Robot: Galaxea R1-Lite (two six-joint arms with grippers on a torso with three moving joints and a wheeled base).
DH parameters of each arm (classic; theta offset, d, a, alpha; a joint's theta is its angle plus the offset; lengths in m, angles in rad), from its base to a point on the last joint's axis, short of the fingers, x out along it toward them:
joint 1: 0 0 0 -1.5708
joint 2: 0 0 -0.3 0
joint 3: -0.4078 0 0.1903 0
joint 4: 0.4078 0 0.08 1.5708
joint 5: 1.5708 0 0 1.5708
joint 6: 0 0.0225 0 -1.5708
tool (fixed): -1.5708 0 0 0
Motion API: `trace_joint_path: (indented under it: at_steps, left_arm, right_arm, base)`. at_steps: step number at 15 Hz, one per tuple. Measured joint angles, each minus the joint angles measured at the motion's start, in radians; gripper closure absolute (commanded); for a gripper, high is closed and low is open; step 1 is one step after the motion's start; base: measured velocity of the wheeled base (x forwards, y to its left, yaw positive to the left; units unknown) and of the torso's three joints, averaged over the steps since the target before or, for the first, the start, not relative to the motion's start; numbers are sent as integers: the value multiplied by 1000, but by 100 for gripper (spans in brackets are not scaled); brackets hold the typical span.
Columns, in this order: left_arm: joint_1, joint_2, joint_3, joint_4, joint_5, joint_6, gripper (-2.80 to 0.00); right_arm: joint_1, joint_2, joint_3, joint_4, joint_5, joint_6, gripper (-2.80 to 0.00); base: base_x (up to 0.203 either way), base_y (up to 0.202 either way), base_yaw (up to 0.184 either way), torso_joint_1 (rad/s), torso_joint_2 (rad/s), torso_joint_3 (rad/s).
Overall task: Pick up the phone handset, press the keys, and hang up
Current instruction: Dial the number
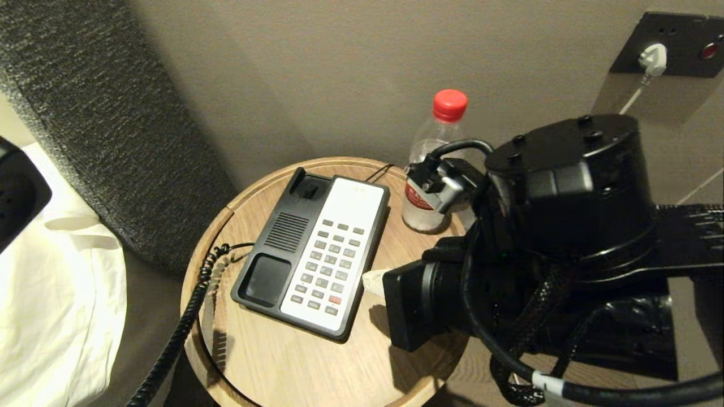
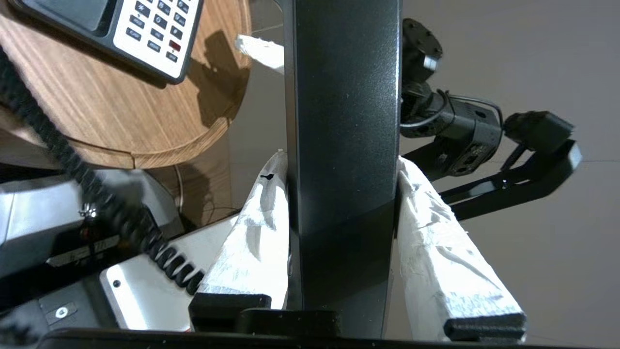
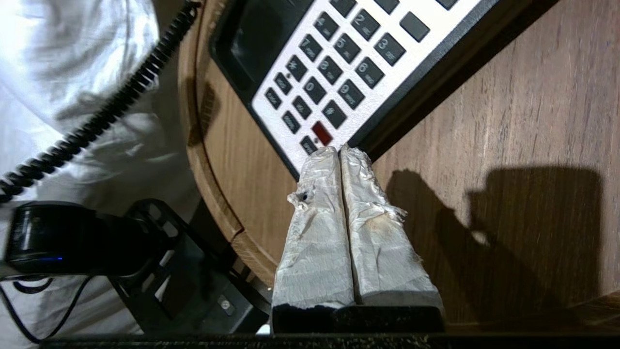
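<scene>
While our left gripper (image 2: 341, 174) clamps the phone handset (image 2: 341, 97) off the table's near edge, our right gripper (image 3: 339, 152), fingers pressed together and empty, has its tips at the phone base (image 1: 314, 254) keypad's lower corner by the red key (image 3: 322, 133). Coiled cord (image 1: 181, 328) drapes over the round table (image 1: 271, 367) rim. Water bottle (image 1: 432, 164) stands behind our right arm.

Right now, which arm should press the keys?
Right. Its hand is shut, with its tips right beside the keypad. The left hand is busy gripping the phone handset off the table's edge.
</scene>
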Motion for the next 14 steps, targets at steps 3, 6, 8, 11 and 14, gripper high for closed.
trace_joint_path:
  at_steps: [3, 6, 8, 11, 14]
  left_arm:
    - [0, 0, 34, -23, -1, 0, 0]
    - [1, -15, 55, -23, -2, -4, 0]
    - [1, -23, 61, -24, -2, -4, 0]
    - [1, -30, 63, -25, -2, -1, 0]
    - [1, -37, 65, -26, -2, -2, 0]
  right_arm:
    - [-2, 35, -3, -21, -30, -11, 0]
    - [-20, 60, -11, -49, -59, -14, 0]
    - [-34, 75, -15, -67, -107, -22, 0]
    - [-42, 93, -18, -119, -127, -31, 0]
    - [-43, 100, -32, -137, -124, -30, 0]
  base:
    - [0, 0, 0, 0, 0, 0]
    - [0, 0, 0, 0, 0, 0]
    - [0, 0, 0, 0, 0, 0]
    - [0, 0, 0, 0, 0, 0]
    - [0, 0, 0, 0, 0, 0]
